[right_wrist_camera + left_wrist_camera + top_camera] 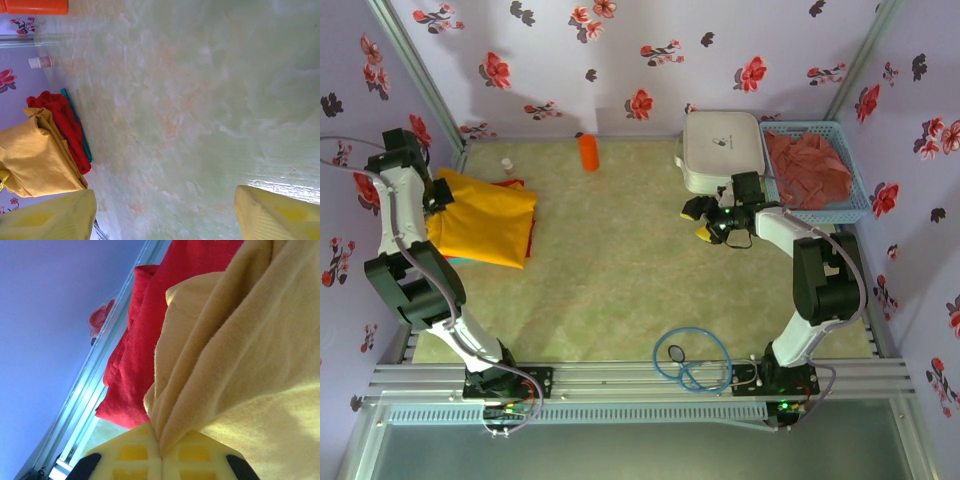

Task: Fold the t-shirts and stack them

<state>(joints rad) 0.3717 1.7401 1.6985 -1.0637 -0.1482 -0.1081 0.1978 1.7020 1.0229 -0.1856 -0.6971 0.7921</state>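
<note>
Because the job ends in one pile, the wide green counter (pixel 620 270) is bare across its middle, with the cloth gathered at its two sides. The golden-yellow t-shirt (pixel 482 218), the largest piece, lies folded into a rough rectangle at the left edge. It rests on top of the bright red t-shirt (pixel 145 340), whose rim peeks out along its far and right sides, and a teal one lies under the red, so three of the four look stacked. The dusty pink t-shirt (pixel 808 168) sits crumpled and unfolded in the blue basket (pixel 855 205) at the far right corner, so I judge it the piece not yet dealt with. The white case (pixel 722 148) stands just beside that basket on its left and has no part in the task. The left arm rises from its base, doubles back along the left wall and reaches down to the near-wall side of the yellow shirt. The left claw (pixel 161 450) is clenched on a fold of the yellow cloth, its two tips meeting with the fabric pinched between them, probably to tidy or square that layer on the pile. The right arm stands bent high at the elbow, its wrist stretched toward the middle in front of the case. The right claw (pixel 165 200) is released, with its tips wide apart over bare counter and holding nothing.
</note>
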